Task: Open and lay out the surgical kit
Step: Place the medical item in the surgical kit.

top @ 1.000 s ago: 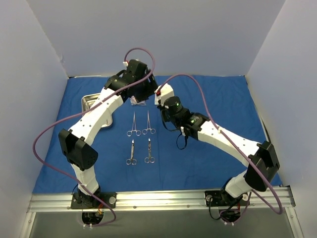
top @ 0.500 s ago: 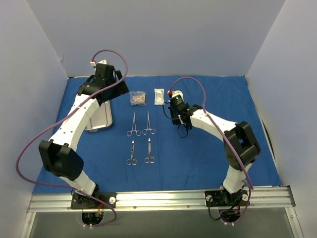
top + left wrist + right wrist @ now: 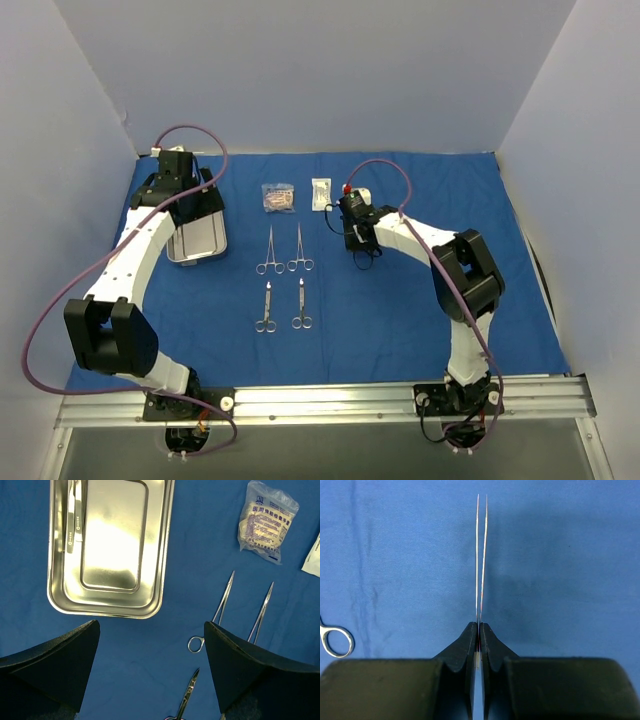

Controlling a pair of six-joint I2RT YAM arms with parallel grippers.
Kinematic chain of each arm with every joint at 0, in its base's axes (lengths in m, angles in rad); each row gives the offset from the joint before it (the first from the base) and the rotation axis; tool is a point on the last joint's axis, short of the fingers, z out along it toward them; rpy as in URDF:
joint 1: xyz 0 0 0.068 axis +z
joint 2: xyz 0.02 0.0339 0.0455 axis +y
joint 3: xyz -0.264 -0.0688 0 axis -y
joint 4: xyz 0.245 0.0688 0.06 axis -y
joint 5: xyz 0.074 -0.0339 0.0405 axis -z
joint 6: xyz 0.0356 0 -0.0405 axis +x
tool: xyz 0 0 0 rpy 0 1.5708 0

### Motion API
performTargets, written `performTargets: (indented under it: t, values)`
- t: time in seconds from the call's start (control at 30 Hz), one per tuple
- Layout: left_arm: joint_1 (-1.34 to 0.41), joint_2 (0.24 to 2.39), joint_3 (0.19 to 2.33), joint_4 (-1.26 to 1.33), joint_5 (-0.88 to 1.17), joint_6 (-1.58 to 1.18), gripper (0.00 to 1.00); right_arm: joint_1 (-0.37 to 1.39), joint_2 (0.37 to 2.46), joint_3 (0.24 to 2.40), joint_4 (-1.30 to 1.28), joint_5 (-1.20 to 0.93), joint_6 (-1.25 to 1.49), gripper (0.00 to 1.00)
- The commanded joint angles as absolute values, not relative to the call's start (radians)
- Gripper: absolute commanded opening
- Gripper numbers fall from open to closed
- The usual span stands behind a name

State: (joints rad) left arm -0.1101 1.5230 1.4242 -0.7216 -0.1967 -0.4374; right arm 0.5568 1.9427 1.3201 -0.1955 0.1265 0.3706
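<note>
Steel tweezers (image 3: pixel 481 555), thin and straight, sit clamped in right gripper (image 3: pixel 480 629); left gripper (image 3: pixel 151 630) gapes empty

Pale back wall (image 3: pixel 320 70), matching side walls (image 3: pixel 60 200), aluminium rail (image 3: pixel 330 402) along near edge, grey surface (image 3: pixel 330 455) below it

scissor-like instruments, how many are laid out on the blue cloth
4, all on the blue cloth between the arms: upper-left instrument, upper-right instrument, lower-left instrument, lower-right instrument. None looks hidden, though the arms cover some cloth.
</note>
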Motion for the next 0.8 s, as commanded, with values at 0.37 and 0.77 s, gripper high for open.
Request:
performTargets:
  t: [0.37, 0.77]
  values:
    - [-0.084, 1.546, 1.431, -0.678, -0.179, -0.408, 0.94, 0.552, 1.999, 1.362, -0.239, 0.173, 0.431, 0.07]
    - [-0.064, 1.572, 1.451, -0.687, -0.19, -0.399, 0.94, 0.552, 1.919, 1.434, -0.325, 0.163, 0.433, 0.31]
